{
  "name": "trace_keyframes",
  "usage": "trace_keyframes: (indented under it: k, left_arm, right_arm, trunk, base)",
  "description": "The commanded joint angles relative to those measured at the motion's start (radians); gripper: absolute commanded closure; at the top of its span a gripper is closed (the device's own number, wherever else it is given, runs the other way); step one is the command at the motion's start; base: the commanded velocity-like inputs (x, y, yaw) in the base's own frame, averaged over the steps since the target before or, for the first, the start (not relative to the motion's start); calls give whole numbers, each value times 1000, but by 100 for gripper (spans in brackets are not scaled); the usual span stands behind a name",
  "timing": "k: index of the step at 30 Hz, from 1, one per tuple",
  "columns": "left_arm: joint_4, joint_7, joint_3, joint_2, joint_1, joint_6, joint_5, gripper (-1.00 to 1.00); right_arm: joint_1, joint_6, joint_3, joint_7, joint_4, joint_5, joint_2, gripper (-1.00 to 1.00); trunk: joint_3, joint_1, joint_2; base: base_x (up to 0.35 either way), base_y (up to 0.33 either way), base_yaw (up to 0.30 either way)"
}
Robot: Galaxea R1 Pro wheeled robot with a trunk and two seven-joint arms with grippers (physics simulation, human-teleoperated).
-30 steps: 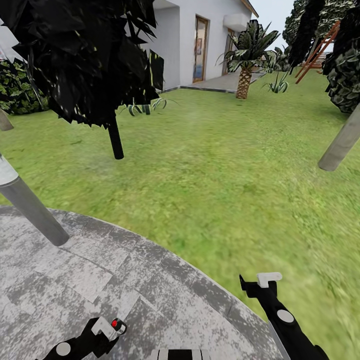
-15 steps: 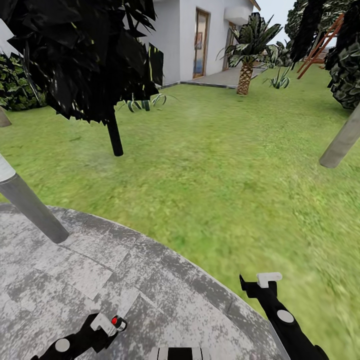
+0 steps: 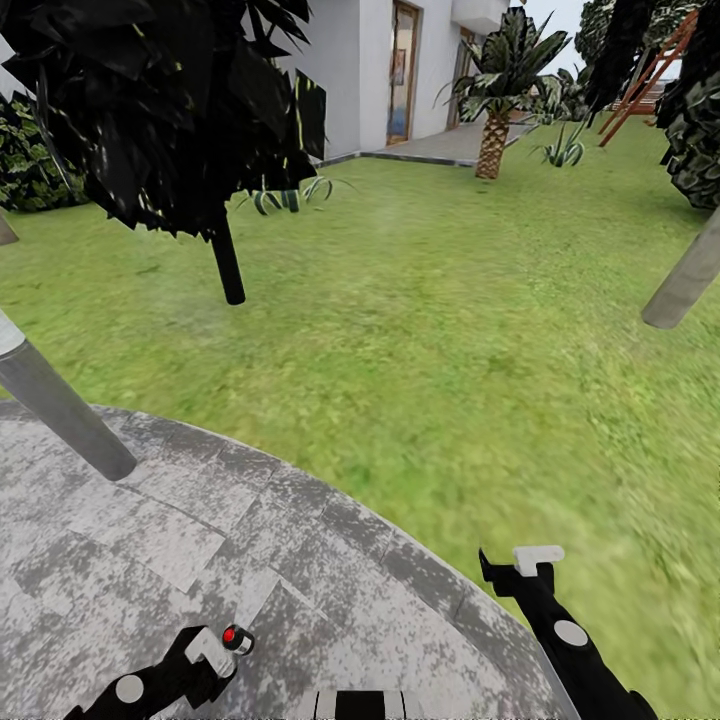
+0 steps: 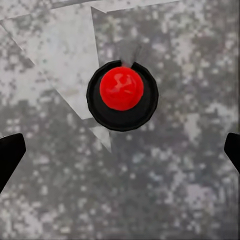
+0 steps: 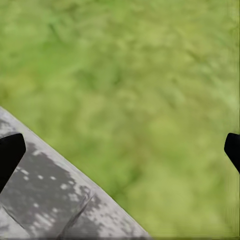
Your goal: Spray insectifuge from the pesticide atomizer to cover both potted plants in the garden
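Both hands hang low at the patio's edge, lawn ahead. The left hand is spread wide and empty over paving; the right hand likewise, over the grass border. A palm stands far off.

you're looking at the ground: a round grey mottled patio fills the view from 6 to 9 o'clock, its curved edge meeting the green lawn that spreads toward 12 and 3. a grey post stands on the paving at 9, another grey post on the grass at 3.
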State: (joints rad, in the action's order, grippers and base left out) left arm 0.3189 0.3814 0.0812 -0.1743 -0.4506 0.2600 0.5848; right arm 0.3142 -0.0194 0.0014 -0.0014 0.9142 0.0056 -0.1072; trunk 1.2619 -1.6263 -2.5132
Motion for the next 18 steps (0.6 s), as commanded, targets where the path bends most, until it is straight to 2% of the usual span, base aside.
trace_keyframes:
  k: [1,8,13,18]
  left_arm:
    - [0,5,8,1,0,5,10,-100]
    - [0,5,8,0,0,5,11,-100]
    - [0,4,9,-4,0,5,12,-100]
    - [0,4,9,-5,0,5,12,-100]
  right_arm:
    - [0,-2,0,0,0,1,0,-100]
    - [0,-2,1,0,0,1,0,-100]
    - [0,-2,2,0,0,1,0,-100]
    - [0,-2,2,0,0,1,0,-100]
  trunk:
    - [1,0,0]
    - [1,0,0]
    - [20,-2,-1]
    - [20,-2,-1]
  base:
    - [0,0,0]
    - [0,0,0]
    - [0,0,0]
    - [0,0,0]
